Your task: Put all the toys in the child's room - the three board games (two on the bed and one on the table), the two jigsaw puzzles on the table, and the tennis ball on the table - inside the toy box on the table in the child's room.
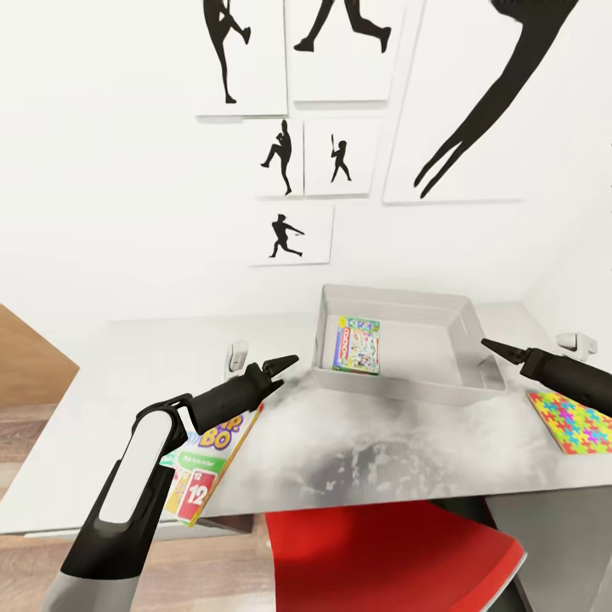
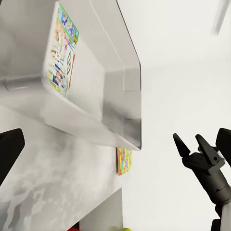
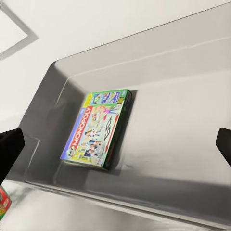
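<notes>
bench [image 1: 357,450]: front edge runs across the lower frame in my head view, red chair [image 1: 391,552] tucked under it; bare top between both arms.
toy box [image 1: 476,387]: centre-right, near the back wall; MONOPOLY box [image 1: 357,343] lies flat inside, toward its left wall.
left end effector [image 1: 287,365]: empty, fingers wide open, just left of the toy box's front-left corner.
SKIP-BO box [image 1: 208,463]: under my left arm, overhanging the bench's front edge.
right end effector [image 1: 497,347]: empty, can't tell its opening; at the toy box's right rim.
jigsaw puzzle [image 1: 571,421]: right edge, below my right arm.
</notes>
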